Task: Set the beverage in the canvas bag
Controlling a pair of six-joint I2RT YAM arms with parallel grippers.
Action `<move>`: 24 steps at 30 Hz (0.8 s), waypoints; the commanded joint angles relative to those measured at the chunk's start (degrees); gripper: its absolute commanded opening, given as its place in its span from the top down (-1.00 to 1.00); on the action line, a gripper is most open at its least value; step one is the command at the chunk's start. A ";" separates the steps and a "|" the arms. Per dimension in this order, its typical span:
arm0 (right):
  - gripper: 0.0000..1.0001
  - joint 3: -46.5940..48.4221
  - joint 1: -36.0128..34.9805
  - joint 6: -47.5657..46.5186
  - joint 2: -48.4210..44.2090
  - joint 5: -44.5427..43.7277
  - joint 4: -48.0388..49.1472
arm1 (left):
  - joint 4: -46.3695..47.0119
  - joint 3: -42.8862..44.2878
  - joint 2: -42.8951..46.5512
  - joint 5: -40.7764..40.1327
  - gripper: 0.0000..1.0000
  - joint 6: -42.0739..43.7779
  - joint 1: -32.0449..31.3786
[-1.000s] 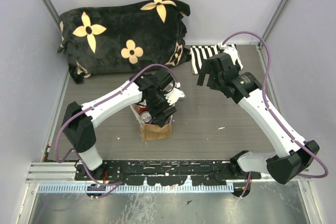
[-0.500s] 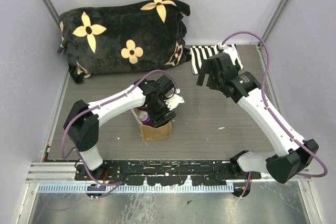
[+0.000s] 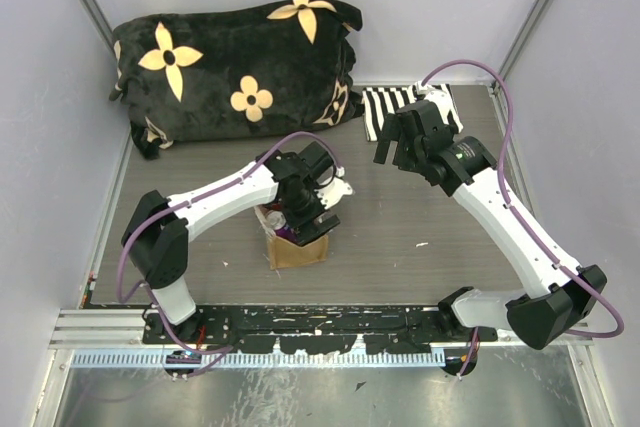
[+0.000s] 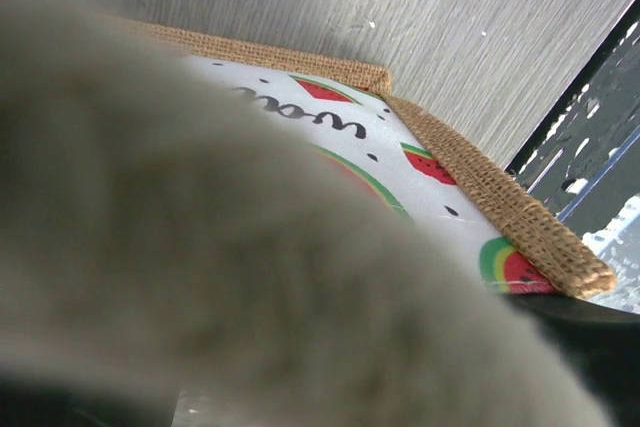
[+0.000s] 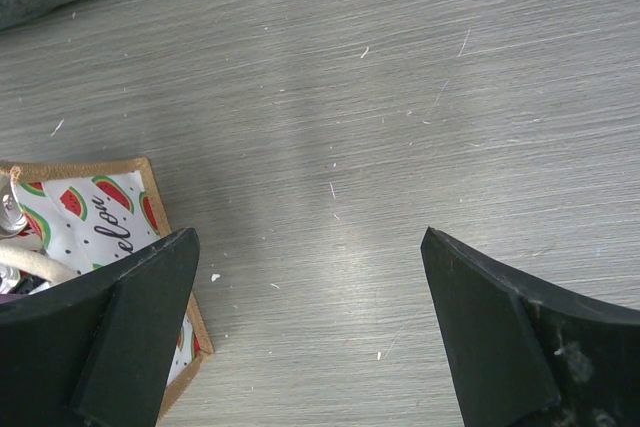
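The canvas bag [image 3: 298,251] is standing upright on the bench [image 3: 400,247], near and left of centre, its watermelon-print lining [image 4: 400,147] showing. The left arm [image 3: 225,195] is bending over the bag's mouth, where the beverage [image 3: 289,235], a purple can, is sitting just beneath the left jaws. Those jaws are wide, not gripping. The right jaws are hanging wide, holding nothing, right of the bag and near the striped cloth [image 3: 400,107].
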State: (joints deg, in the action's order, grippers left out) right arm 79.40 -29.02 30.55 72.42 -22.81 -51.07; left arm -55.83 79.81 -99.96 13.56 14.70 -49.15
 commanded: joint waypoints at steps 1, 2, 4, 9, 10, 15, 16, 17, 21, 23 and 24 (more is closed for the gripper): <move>-0.98 2.21 0.27 0.19 -0.09 -0.03 1.19 | 0.59 3.07 -0.41 1.36 -0.89 -1.69 -0.57; -0.98 2.13 0.27 0.17 0.02 0.08 1.23 | 0.39 3.60 -0.34 1.56 -0.89 -1.69 -0.66; -0.98 2.10 0.27 0.27 0.00 0.29 1.15 | -0.28 4.61 -0.23 1.95 -0.90 -1.69 -0.89; -0.98 2.04 0.28 0.31 0.17 0.50 1.15 | -1.44 6.02 0.11 2.86 -0.92 -1.41 -1.17; -0.98 2.07 0.28 0.34 0.17 0.50 1.15 | -1.69 6.33 0.18 3.11 -0.92 -1.43 -1.21; -0.98 2.09 0.29 0.47 0.09 0.48 1.21 | -3.16 7.42 1.48 4.07 -0.93 -1.13 -1.28; -0.98 2.12 0.29 0.48 0.17 0.45 1.20 | -3.48 7.70 1.73 4.50 -0.93 -1.08 -1.22; -0.98 2.21 0.28 0.44 0.28 0.50 1.15 | -3.84 7.98 2.05 4.71 -0.93 -1.00 -1.22; -0.98 2.44 0.27 0.41 0.69 0.90 1.43 | -5.17 8.96 3.15 5.64 -0.93 -0.73 -1.24; -0.98 2.56 0.27 0.56 0.87 1.10 1.49 | -5.79 9.34 3.70 6.18 -0.93 -0.51 -1.22; -0.98 2.52 0.27 0.57 0.97 1.23 1.56 | -6.10 9.51 3.85 6.37 -0.93 -0.47 -1.26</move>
State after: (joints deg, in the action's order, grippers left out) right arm 79.42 -29.02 30.57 72.99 -21.78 -51.05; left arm -59.61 86.67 -99.15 15.75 13.93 -49.56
